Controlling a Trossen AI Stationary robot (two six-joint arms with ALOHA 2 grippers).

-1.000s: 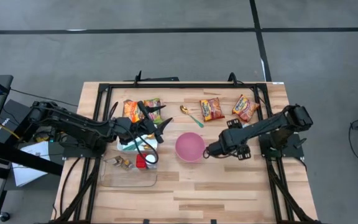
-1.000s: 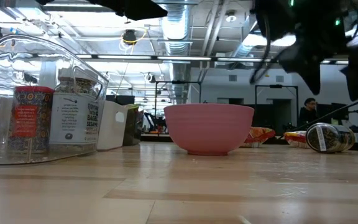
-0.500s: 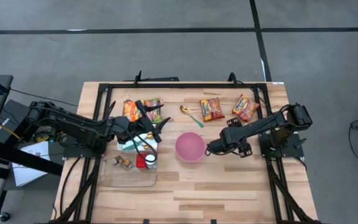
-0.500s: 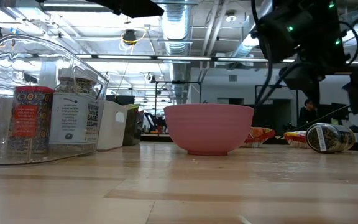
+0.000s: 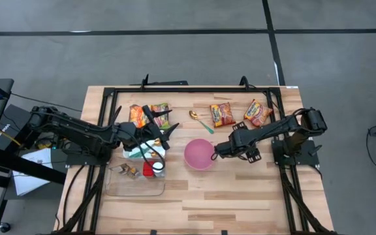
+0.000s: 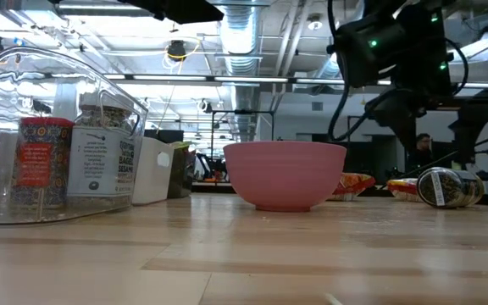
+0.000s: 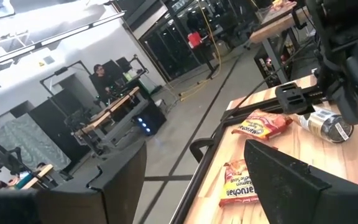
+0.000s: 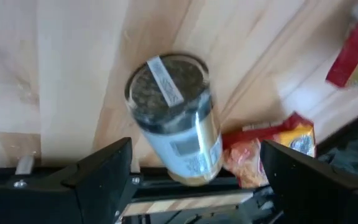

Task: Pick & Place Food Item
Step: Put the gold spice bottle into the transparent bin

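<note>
We hold our right gripper (image 8: 191, 180) with fingers spread wide above the spice jar (image 8: 176, 118) lying on the counter (image 8: 73, 74). We should straddle its body squarely before closing. Our left gripper (image 7: 197, 180) waits, fingers released.

Pink round plastic bowl (image 5: 199, 154): upright, near the middle of the wooden surface (image 5: 240, 189).

Glass spice jar with a dark lid and pale label (image 8: 178, 118): lying on its side, free of any grip, between the bowl and the surface's right edge, a red-and-yellow snack packet (image 8: 263, 149) just beside it.
</note>
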